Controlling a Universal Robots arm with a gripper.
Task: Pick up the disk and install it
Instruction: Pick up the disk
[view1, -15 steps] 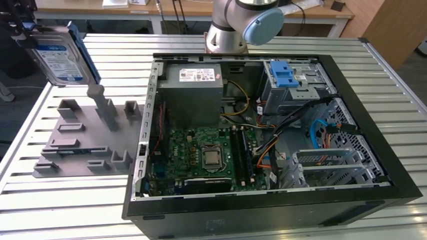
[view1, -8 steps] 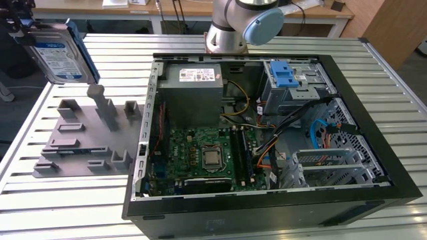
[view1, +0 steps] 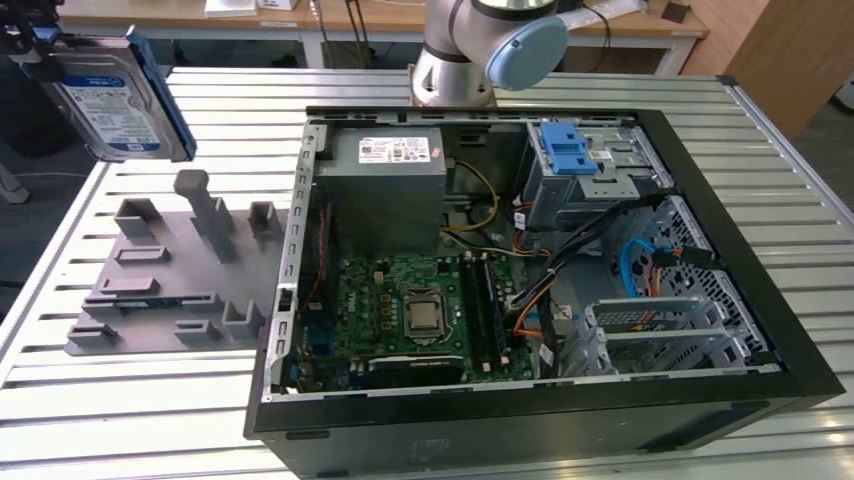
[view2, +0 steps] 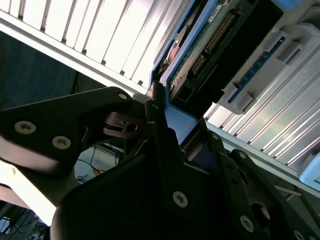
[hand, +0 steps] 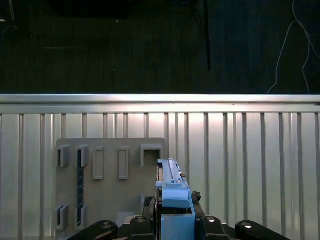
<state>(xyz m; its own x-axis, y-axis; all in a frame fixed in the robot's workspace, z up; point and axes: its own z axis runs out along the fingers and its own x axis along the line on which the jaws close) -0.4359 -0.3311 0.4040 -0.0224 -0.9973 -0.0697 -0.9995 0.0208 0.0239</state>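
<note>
- My gripper (view1: 40, 55) is pinched tight on the disk (view1: 118, 100). It's got it by one end, so the disk hangs on edge right under the gripper, up in the air.
- The holder (view1: 167, 275) sits on the table (view1: 134, 400) below the gripper, with clear air between it and the disk. The open case (view1: 534, 425) and its bay (view1: 607, 175) are well away from the gripper, off to one side.
- My read on the step: the pick is done and this is the carry. The grab is at one end, so the long, heavy part dangles. I'd go smooth with no quick wrist turns, or it could pivot in the pinch.
- I'd also keep the low end above the holder's posts and the case rim, and keep squeezing the blue rails rather than the board side.
- The exterior view gives me the big picture: label face, height over the holder, and the gap across to the case.
- The second wrist view is the close-up. The fingers (view2: 155, 120) sit on either side of a blue rail, and I can see the disk's circuit board and connector pins.
- The first wrist view looks straight down the disk's thin edge onto the holder slots and table slats. It's handy for judging whether the disk hangs plumb, which is hard to tell from the exterior view's angle.
</note>
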